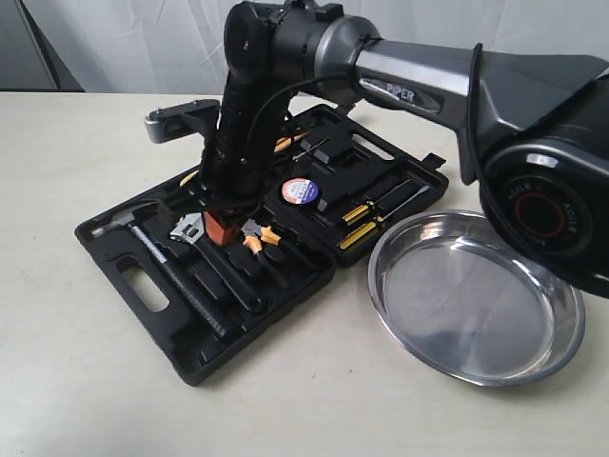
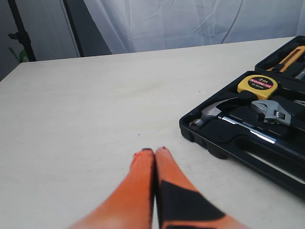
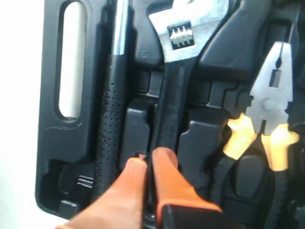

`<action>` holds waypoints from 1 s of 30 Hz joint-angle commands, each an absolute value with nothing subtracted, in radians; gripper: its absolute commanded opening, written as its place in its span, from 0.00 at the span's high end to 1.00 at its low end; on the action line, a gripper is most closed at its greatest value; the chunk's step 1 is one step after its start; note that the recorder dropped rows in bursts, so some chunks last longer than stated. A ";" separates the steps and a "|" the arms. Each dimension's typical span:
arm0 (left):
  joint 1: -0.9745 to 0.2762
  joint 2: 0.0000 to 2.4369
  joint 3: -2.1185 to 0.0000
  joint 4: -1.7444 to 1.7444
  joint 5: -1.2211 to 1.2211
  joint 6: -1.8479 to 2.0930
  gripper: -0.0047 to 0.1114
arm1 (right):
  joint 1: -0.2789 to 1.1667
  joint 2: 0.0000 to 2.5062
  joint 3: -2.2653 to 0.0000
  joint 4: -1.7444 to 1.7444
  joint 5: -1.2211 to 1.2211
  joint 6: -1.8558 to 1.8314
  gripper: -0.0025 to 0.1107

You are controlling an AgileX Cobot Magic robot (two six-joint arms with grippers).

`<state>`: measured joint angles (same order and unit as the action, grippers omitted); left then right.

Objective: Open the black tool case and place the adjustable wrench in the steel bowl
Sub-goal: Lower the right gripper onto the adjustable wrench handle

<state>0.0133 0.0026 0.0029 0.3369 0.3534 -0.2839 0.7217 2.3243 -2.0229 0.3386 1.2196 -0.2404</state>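
The black tool case (image 1: 124,276) lies open and flat on the table, with tools in its slots. The adjustable wrench (image 1: 187,231) rests in its slot between the hammer (image 1: 143,221) and the orange-handled pliers (image 1: 259,238). My right gripper (image 1: 223,228) reaches down over the case. Its orange fingers are together, and their tips are over the lower end of the wrench's black handle (image 3: 172,95). The steel bowl (image 1: 476,295) sits empty to the right of the case. My left gripper (image 2: 154,151) is shut over bare table, left of the case (image 2: 205,140) and the wrench (image 2: 271,112).
A yellow tape measure (image 2: 258,83) and yellow-handled screwdrivers (image 1: 366,214) lie in the case. The right arm's dark body (image 1: 533,143) hangs over the bowl's far side. A grey part (image 1: 176,119) of the right arm juts out to the left.
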 commanded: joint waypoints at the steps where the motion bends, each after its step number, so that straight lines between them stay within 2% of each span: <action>1: 0.017 0.000 0.000 0.334 0.345 -0.285 0.96 | 0.754 2.365 -2.018 0.313 1.221 -0.278 0.66; 3: 0.017 0.000 0.000 0.334 0.345 -0.285 0.96 | 0.770 2.379 -2.018 0.289 1.221 -0.280 0.54; 4: 0.017 0.000 0.000 0.334 0.345 -0.285 0.96 | 0.780 2.383 -2.018 0.271 1.221 -0.280 0.52; 19: 0.017 0.000 0.000 0.334 0.345 -0.285 0.96 | 0.827 2.388 -2.020 0.113 1.162 -0.248 0.52; 30: 0.017 0.000 0.000 0.334 0.345 -0.285 0.96 | 0.827 2.388 -2.020 0.030 0.999 -0.161 0.52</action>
<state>0.0133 0.0026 0.0029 0.3369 0.3534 -0.2839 0.8315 2.3898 -2.0222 0.0679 1.0413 -0.1876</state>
